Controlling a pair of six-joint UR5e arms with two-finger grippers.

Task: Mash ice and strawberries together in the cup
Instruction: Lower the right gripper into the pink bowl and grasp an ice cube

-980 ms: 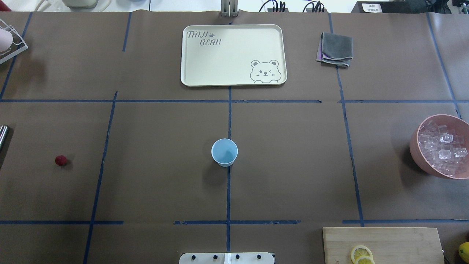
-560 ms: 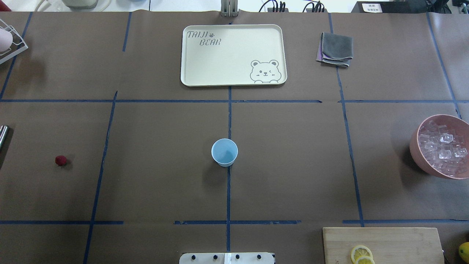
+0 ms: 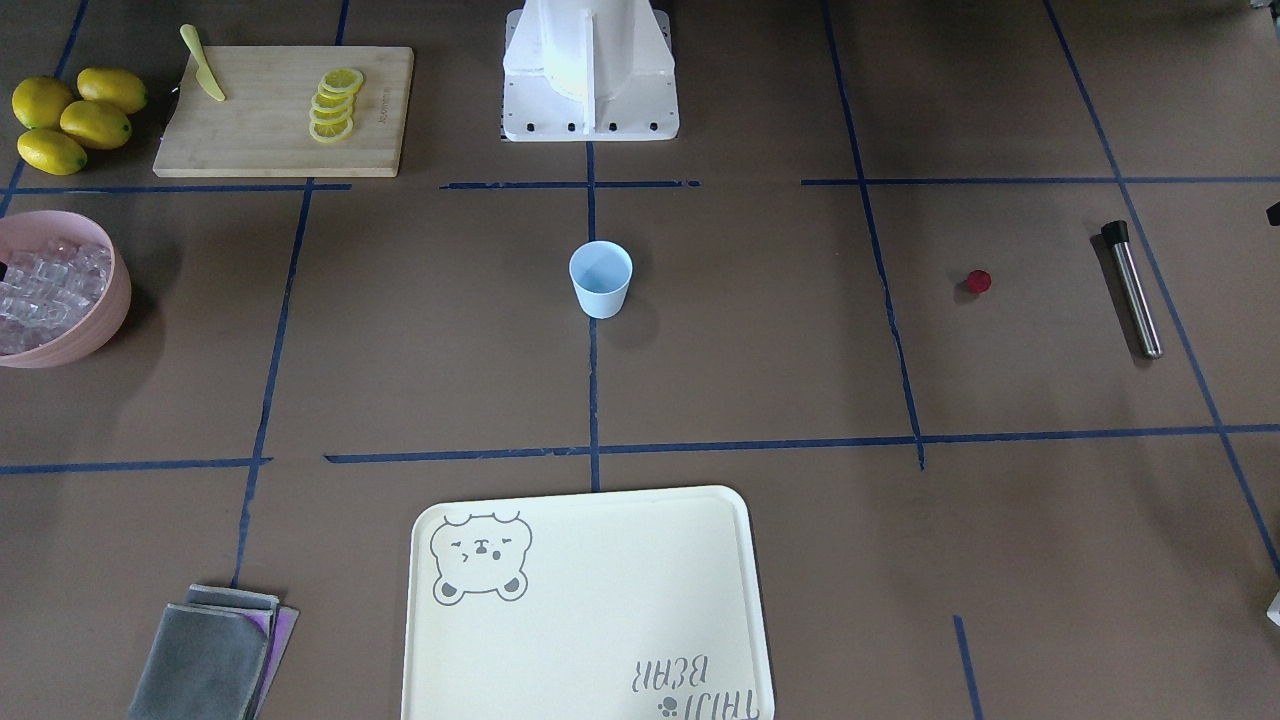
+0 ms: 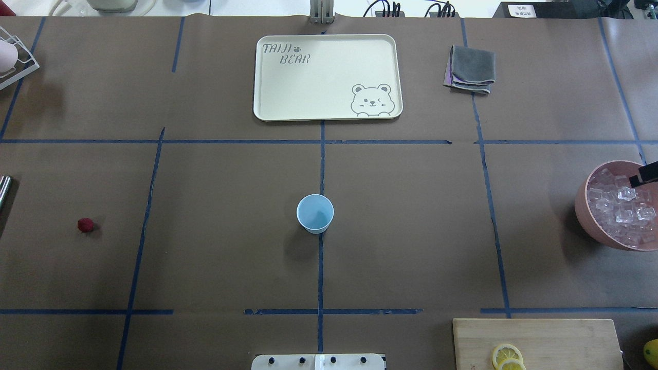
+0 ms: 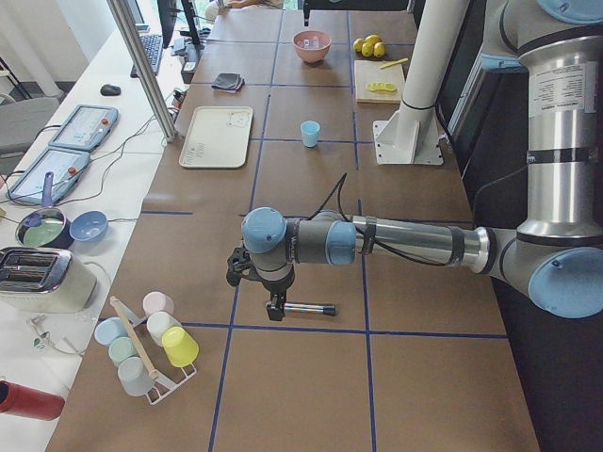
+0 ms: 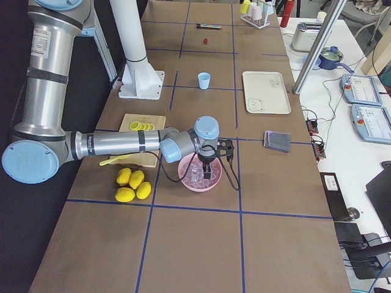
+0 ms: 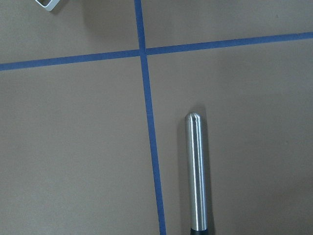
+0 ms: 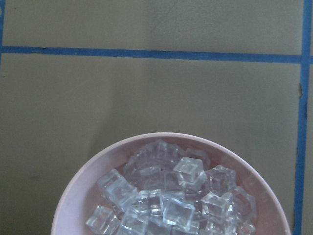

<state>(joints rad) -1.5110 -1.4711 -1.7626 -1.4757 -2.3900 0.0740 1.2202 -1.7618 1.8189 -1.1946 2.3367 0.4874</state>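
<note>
The pale blue cup (image 4: 314, 213) stands at table centre. The strawberry (image 4: 85, 224) lies well apart at its 9 o'clock, and the ice (image 4: 619, 208) fills the pink bowl (image 4: 583, 205) at 3 o'clock. Only the side views show the arms: the left gripper (image 5: 274, 303) hangs by the steel muddler (image 5: 306, 308), the right gripper (image 6: 208, 173) over the ice. The overhead view cuts the right gripper to a black sliver and the muddler to a stub. I cannot tell how far open either claw is.
</note>
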